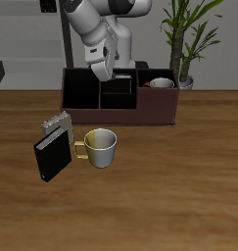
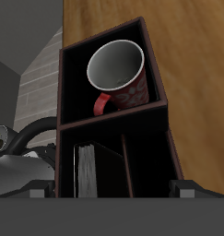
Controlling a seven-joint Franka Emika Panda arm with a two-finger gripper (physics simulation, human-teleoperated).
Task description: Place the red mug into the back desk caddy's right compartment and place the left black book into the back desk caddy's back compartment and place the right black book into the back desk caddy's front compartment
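Over the caddy (image 1: 119,95) I hang, my gripper (image 1: 104,71) low above its black-walled middle section; my fingertips show only as two dark stubs, set wide apart with nothing between them, so I judge myself open and empty-handed. Directly below me one black book (image 2: 87,171) stands upright on edge in a narrow slot against a black partition, its pale page edges ribbed and matte, so it looks delivered. Whether that slot is the back or the front compartment I cannot tell from here. Past the next partition, the red mug (image 2: 120,77) stands upright in the right compartment (image 2: 78,64), white glossy inside facing me, red handle out to the side, patterned wall smooth and round against the box's flat reddish-brown boards. That part looks done. Well out toward the table's front edge, another black book (image 1: 52,155) stands on the wood-grain table (image 1: 179,186), thin and hard-cornered, with a grey patterned book (image 1: 56,123) just behind it and a pale mug (image 1: 99,147) with a yellow handle beside it. By my reckoning that book is all that remains to fetch.
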